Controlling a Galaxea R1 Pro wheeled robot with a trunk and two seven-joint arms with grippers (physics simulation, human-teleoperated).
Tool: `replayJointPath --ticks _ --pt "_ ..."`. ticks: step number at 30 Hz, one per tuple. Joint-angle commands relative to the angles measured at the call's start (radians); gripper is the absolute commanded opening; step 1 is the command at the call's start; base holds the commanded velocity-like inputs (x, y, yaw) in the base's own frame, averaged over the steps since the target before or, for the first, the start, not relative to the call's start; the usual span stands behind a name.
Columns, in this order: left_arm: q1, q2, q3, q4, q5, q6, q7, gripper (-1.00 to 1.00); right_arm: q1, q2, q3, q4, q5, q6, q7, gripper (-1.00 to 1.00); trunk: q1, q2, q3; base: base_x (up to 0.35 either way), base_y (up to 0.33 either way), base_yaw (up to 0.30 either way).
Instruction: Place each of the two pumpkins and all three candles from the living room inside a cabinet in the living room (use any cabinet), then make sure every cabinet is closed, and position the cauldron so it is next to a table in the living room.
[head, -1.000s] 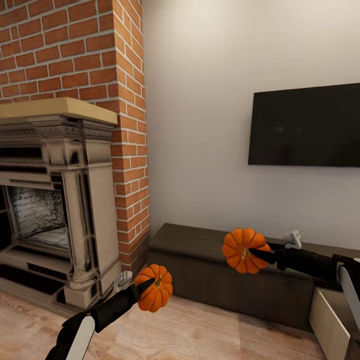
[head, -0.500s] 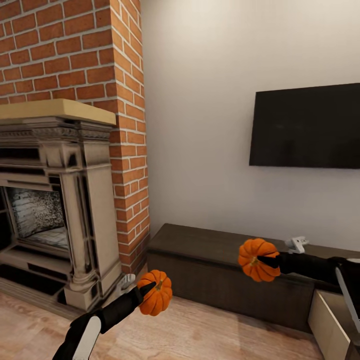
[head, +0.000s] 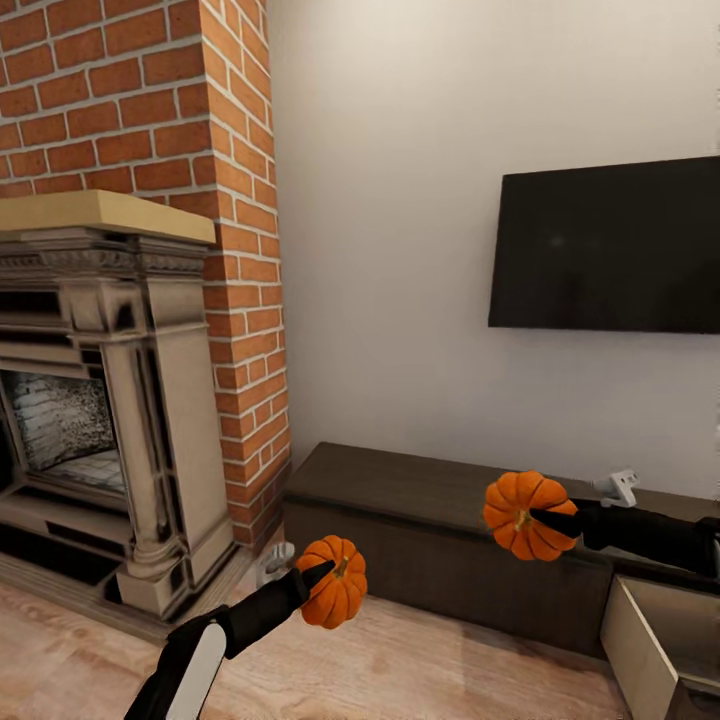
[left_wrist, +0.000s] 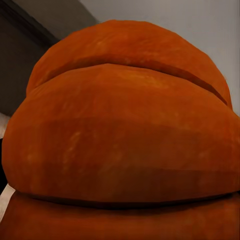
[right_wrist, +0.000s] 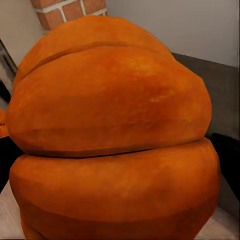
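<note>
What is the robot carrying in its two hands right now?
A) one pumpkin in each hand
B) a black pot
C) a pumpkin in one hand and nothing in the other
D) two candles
A: the left gripper is shut on one orange pumpkin well above the floor, and the right gripper is shut on the other pumpkin in front of the dark-brown cabinet.

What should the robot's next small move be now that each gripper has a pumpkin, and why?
Probably swing the right gripper rightward and down toward the open drawer. Its pumpkin hangs above the closed part of the cabinet, while the drawer's pale inside shows at the head view's lower right. The left gripper holds the other pumpkin lower and farther from that drawer, so it can follow.
</note>
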Motion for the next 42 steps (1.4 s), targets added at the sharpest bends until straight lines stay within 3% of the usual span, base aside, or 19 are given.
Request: replayJointPath --ticks 1,5,14,19,23,26,29,34,42 --pt "-0.002 -0.002 -0.001 -0.001 0.008 0.008 0.002 -1.0 -0.002 0.001 -0.003 -0.001 0.008 0.007 0.011 -1.0 0.0 -0.001 -0.003 0.0 -0.207 -0.065" --pt "-0.005 -0.004 -0.003 -0.011 0.013 0.011 0.004 -1.0 -0.004 0.006 -0.004 -0.001 0.009 0.013 0.012 -1.0 0.0 -0.001 -0.009 0.0 -0.098 -0.126" --pt "-0.005 -0.002 -0.007 -0.054 0.053 0.019 0.006 -1.0 -0.008 0.007 -0.004 -0.001 0.009 0.019 0.012 -1.0 -0.031 0.055 0.003 0.0 -0.013 -0.181" --pt "-0.005 -0.006 -0.011 -0.165 0.055 0.046 0.012 -1.0 -0.021 0.0 -0.006 -0.001 0.01 0.031 0.01 -1.0 -0.031 0.055 -0.005 0.0 0.0 -0.152" --pt "-0.04 -0.028 -0.046 -0.258 0.06 0.126 0.102 -1.0 -0.068 -0.002 -0.055 -0.001 0.013 0.039 0.009 -1.0 -0.031 0.055 -0.011 0.0 0.0 -0.118" --pt "-0.096 -0.035 -0.064 -0.263 0.083 0.151 0.142 -1.0 -0.089 -0.001 -0.076 -0.001 0.013 0.05 0.009 -1.0 -0.031 0.055 -0.016 0.0 0.0 -0.091" --pt "-0.127 -0.037 -0.109 -0.262 0.098 0.161 0.167 -1.0 -0.108 0.004 -0.081 0.0 0.022 0.088 -0.009 -1.0 -0.031 0.055 -0.021 0.0 0.0 -0.078" --pt "-0.123 -0.034 -0.145 -0.263 0.105 0.166 0.175 -1.0 -0.117 0.009 -0.081 0.0 0.032 0.109 -0.089 -1.0 -0.035 0.062 -0.026 0.0 0.0 -0.072" --pt "-0.1 -0.033 -0.157 -0.264 0.105 0.165 0.178 -1.0 -0.117 0.013 -0.079 -0.001 0.032 0.112 -0.103 -1.0 -0.065 0.118 -0.013 0.0 0.0 -0.068"
